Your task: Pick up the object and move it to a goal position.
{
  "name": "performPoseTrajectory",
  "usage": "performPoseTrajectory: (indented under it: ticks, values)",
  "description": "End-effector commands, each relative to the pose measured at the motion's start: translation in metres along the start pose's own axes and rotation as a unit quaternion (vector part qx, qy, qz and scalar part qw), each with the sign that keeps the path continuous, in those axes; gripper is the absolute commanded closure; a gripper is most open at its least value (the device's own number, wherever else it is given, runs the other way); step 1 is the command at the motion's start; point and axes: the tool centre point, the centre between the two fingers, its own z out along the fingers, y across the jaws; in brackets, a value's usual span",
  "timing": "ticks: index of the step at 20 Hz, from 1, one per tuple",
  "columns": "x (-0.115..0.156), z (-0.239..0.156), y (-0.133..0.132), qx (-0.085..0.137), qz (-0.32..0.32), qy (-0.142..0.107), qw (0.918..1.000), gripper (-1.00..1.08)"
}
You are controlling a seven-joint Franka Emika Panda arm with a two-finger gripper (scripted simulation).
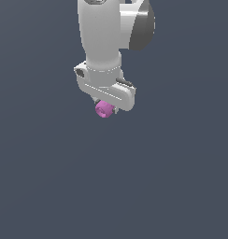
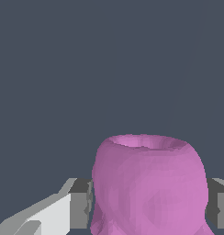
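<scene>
The object (image 1: pixel 103 109) is a tiny magenta-pink lumpy piece with a round hollow end, seen in the exterior view just under the white hand. My gripper (image 1: pixel 105 107) is shut on it, its short fingers showing on either side of the piece. In the wrist view the object (image 2: pixel 148 183) fills the lower middle, its hollow rim facing the picture's upper edge. A grey fingertip pad (image 2: pixel 79 202) presses one side and the other pad (image 2: pixel 215 202) the opposite side. The object appears to hang above the flat grey ground, touching nothing but the pads.
A flat, dark blue-grey ground (image 1: pixel 158 186) fills both views with no other objects on it. The white arm (image 1: pixel 104 32) rises out of the exterior view's top edge.
</scene>
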Motion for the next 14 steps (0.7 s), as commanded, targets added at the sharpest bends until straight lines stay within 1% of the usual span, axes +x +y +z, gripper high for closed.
performPoseTrajectory:
  ticks: [1, 8, 14]
  values:
    - [-0.009, -0.021, 0.000, -0.001, 0.000, 0.000, 1.0000, 1.08]
    - [-0.024, -0.061, -0.001, -0.001, 0.000, 0.000, 1.0000, 1.08]
    - [-0.028, -0.071, -0.002, -0.001, 0.000, 0.000, 1.0000, 1.08]
